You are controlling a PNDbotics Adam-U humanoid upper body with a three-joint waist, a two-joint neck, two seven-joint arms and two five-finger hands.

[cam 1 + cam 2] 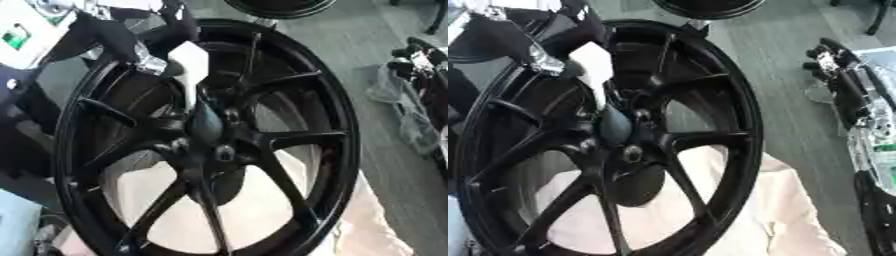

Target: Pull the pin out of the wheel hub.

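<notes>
A large black spoked wheel stands nearly upright and fills both views. Its hub lies at the centre, where the spokes meet. My left arm comes in from the upper left, and my left hand, holding the white pin, reaches down toward the hub. A dark rounded shape sits under the hand at the hub. I can make out the pin itself; it shows at the fingertips, its stem reaching down to the hub. My right hand hangs idle at the right edge, away from the wheel, its fingers relaxed.
The wheel leans on a pale cloth-covered support. Part of a second black wheel shows at the top edge. The white part with green at the upper left is my own left arm. Crumpled clear plastic lies on the grey floor at right.
</notes>
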